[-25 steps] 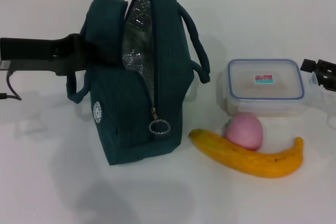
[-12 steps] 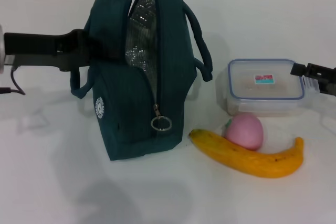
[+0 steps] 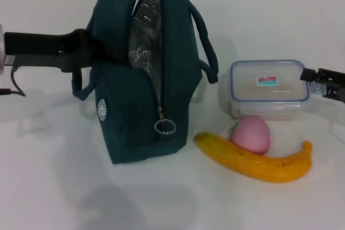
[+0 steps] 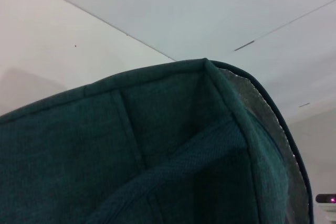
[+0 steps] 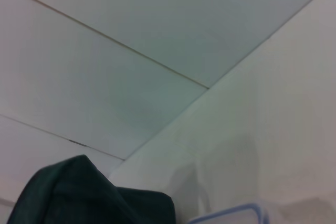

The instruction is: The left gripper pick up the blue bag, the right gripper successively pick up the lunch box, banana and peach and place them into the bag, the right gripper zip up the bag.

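Note:
The dark teal bag [image 3: 143,79] stands upright left of centre, its zip open and the silver lining showing. My left gripper [image 3: 90,52] reaches in from the left and is shut on the bag's upper side, its fingertips hidden by the fabric. The bag's teal cloth [image 4: 157,145] fills much of the left wrist view. The lunch box [image 3: 269,87] lies flat on the table at the right. My right gripper [image 3: 316,83] is open at the box's right end, touching its lid edge. The peach [image 3: 252,134] sits in front of the box, resting against the banana [image 3: 253,160].
The white table [image 3: 54,187] carries everything. A metal ring pull [image 3: 164,127] hangs low on the bag's zip. A black cable [image 3: 12,87] trails below the left arm. The right wrist view shows the bag's top [image 5: 79,192] and the box's blue rim [image 5: 231,214].
My right gripper has moved left to the lunch box, and the box has shifted slightly to the left. The bag has shifted a little in the left gripper and now holds still.

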Robot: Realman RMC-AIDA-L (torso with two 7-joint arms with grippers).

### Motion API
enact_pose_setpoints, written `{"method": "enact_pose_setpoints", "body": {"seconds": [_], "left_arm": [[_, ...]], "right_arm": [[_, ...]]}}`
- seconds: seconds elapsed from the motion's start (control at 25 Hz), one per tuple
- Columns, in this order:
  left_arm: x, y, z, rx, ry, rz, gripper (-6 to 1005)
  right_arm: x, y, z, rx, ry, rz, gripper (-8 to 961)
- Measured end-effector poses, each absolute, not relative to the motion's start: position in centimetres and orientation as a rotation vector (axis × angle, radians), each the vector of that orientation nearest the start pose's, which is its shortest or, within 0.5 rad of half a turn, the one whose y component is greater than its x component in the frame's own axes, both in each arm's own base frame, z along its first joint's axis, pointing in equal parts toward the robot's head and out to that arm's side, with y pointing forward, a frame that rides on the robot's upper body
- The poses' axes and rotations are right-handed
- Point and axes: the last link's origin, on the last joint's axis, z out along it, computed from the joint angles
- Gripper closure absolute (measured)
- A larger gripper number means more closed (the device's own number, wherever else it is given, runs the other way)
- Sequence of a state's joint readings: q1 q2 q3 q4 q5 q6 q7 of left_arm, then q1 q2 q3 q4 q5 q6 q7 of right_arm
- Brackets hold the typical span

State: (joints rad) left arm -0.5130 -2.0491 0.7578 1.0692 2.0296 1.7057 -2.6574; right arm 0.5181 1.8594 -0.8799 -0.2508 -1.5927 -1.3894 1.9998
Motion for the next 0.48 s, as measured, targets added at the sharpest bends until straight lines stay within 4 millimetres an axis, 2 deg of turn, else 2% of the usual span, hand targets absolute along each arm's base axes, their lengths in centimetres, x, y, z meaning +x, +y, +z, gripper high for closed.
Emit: {"method": "enact_pose_setpoints", "body": {"seconds": [0.16,0.36,0.48], "left_arm": [[-22.6,34.0,6.3,-2.348,-1.887,-0.677,966],[-22.8,33.9,6.0,-2.351,-1.902,-0.680,966],[-22.7,34.0,5.9,-2.361,-1.898,-0.677,966]], "right_arm": [[31.8,33.5,3.5,-2.113,1.786,1.025,317],[31.2,33.5,3.2,-2.117,1.787,1.067,551],[30.8,33.6,2.7,-2.125,1.794,1.079,554]]}}
